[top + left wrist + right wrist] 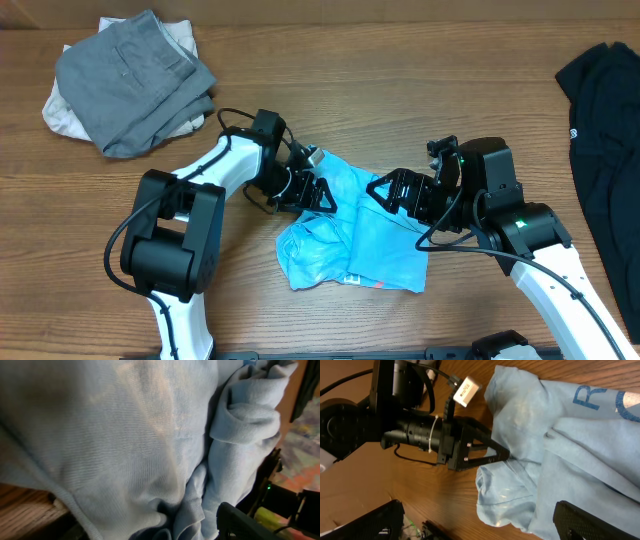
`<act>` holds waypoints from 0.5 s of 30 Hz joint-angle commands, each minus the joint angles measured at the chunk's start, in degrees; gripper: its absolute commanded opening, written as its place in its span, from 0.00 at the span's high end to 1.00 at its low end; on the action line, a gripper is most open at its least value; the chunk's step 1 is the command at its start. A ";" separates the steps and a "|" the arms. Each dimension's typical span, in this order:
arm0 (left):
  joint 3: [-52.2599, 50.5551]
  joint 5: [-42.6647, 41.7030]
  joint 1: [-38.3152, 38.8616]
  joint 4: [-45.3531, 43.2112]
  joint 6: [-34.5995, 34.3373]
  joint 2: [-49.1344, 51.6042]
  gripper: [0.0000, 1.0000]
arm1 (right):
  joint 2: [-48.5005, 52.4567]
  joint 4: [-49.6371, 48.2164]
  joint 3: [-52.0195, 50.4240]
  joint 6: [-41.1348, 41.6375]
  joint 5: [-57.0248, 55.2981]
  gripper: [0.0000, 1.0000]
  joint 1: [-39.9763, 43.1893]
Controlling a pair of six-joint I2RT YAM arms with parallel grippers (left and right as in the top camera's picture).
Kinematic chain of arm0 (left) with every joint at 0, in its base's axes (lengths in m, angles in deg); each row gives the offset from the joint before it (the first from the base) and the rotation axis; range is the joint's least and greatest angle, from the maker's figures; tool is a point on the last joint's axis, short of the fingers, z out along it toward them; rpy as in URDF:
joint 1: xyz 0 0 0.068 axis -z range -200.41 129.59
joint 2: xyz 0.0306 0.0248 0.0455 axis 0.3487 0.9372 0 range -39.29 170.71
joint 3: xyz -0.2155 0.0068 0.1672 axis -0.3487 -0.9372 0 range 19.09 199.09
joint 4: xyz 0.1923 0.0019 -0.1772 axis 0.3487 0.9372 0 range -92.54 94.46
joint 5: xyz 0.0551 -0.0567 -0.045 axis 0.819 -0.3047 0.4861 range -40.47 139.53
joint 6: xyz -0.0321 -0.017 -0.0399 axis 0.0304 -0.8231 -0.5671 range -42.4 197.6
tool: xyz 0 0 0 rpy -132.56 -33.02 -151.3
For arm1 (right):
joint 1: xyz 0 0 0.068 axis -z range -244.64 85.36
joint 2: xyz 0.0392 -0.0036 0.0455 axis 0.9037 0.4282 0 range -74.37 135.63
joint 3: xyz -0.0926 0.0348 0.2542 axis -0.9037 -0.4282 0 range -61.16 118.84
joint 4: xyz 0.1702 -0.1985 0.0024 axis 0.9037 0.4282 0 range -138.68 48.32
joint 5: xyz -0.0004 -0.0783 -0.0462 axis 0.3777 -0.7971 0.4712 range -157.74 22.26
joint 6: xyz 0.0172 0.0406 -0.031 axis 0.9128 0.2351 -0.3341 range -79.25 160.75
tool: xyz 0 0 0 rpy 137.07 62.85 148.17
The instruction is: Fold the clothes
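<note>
Light blue T-shirt [385, 248] crumpled mid-table; grey garment [135, 75] folded far-left.

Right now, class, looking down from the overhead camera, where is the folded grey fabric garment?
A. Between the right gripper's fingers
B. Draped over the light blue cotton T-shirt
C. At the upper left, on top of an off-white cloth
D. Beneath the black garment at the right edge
C: the folded grey fabric garment sits at the upper left on an off-white cloth, apart from the light blue cotton T-shirt in the middle.

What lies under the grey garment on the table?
An off-white garment peeks out at the left edge of the grey garment. The rest is covered, so its kind cannot be told.
</note>
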 commanded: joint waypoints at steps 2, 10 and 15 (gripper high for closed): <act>-3.93 18.12 2.62 2.29 -0.59 5.68 0.24 | -0.07 -0.11 0.24 -0.35 -0.83 0.00 -0.11; -3.93 20.06 2.71 2.25 -2.16 5.68 0.89 | -0.07 0.22 0.24 -0.35 -0.83 0.00 -0.11; -3.93 25.20 2.40 3.17 -6.38 5.68 0.96 | -0.07 0.22 0.24 -0.35 -0.85 0.00 -0.11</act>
